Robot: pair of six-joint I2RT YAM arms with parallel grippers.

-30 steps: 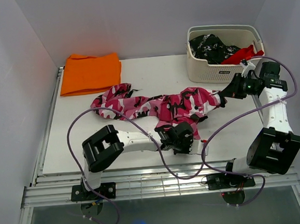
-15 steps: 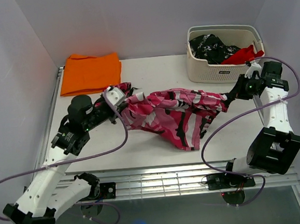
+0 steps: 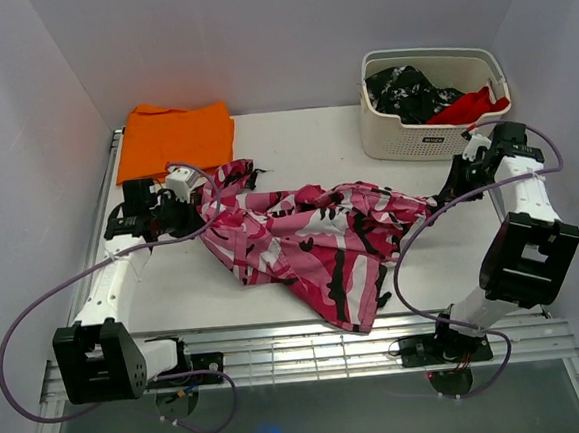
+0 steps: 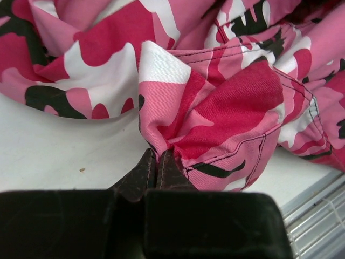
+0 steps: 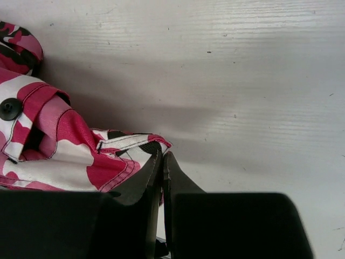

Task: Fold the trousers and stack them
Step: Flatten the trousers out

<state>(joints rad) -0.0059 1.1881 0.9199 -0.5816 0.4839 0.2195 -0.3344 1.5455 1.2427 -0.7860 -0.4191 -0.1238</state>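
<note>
Soft, even light falls from above: the white counter (image 3: 294,141) is bright without glare, and the trousers (image 3: 311,240) cast only faint, short shadows. The overhead view is sharp. In both wrist views the black fingers (image 4: 141,171) are underexposed and slightly blurred, and a broad grey shadow bands the counter in the right one.

trousers (image 3: 311,240) on table (image 3: 299,141), basket (image 3: 414,138) behind — right
</note>
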